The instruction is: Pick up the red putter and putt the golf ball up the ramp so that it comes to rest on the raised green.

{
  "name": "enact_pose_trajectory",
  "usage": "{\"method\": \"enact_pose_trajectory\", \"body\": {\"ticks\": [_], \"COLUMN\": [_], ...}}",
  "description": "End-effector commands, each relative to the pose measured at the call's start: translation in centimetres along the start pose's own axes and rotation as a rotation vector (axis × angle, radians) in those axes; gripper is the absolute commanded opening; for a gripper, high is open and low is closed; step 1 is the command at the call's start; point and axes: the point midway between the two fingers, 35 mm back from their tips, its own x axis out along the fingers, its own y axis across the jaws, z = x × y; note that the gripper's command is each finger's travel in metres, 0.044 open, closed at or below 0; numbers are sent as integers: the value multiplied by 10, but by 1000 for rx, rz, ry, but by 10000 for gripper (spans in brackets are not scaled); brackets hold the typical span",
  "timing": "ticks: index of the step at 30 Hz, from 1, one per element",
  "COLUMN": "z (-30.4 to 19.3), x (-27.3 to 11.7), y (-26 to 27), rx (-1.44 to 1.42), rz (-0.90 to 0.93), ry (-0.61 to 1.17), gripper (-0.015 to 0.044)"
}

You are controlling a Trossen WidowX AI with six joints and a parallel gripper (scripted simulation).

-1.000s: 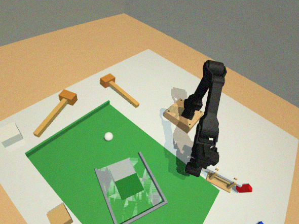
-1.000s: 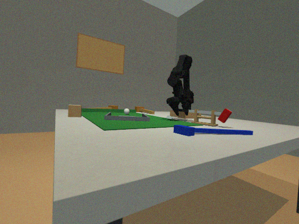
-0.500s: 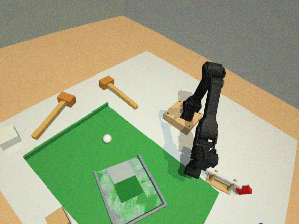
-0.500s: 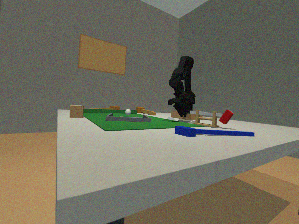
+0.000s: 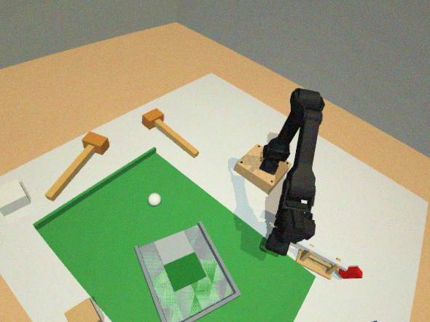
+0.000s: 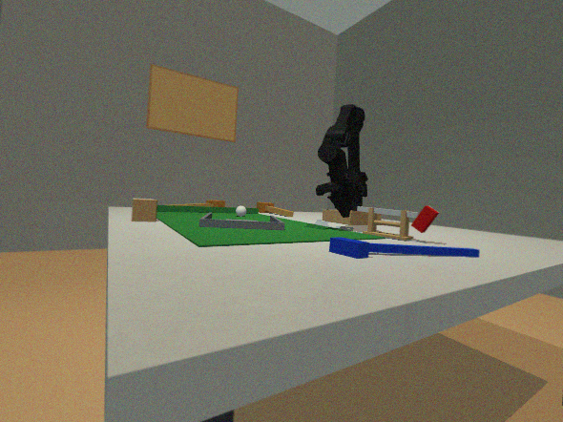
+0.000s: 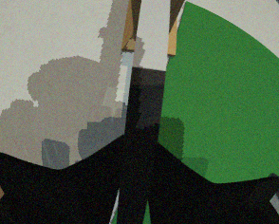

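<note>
The red putter (image 5: 350, 272) (image 6: 425, 219) (image 7: 153, 33) lies across a small wooden stand (image 5: 304, 258) (image 6: 405, 224) (image 7: 173, 45). Its red head sticks out past one end, and its dark grip points towards the arm. My gripper (image 7: 136, 141) (image 6: 347, 214) is shut on that grip, just beyond the stand; the top view hides its fingertips. The white golf ball (image 5: 154, 199) (image 6: 240, 211) sits on the green mat (image 5: 109, 226) (image 6: 186, 231). The grey-walled ramp (image 5: 175, 248) (image 6: 243, 224) stands on the mat, with the dark green square (image 5: 185, 272) inside its walls.
A blue putter (image 6: 348, 247) lies near the table's front. Two orange-headed mallets (image 5: 95, 143) (image 5: 153, 119) lie behind the mat. A green rail (image 5: 95, 187) edges its far side. A wooden block (image 5: 83, 311) (image 6: 144, 210) and a white box (image 5: 14, 197) stand at the left.
</note>
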Motion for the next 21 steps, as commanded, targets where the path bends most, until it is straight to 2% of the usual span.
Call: {"method": "enact_pose_trajectory", "body": {"ticks": [1, 11, 16, 21], "z": [11, 24, 20, -3], "x": [-27, -86, -80, -87], "y": [-5, 1, 0, -8], "rx": [-6, -6, -6, 120], "rz": [-18, -16, -14, -34], "ry": [-21, -21, -10, 2], "gripper": [0, 0, 0, 0]}}
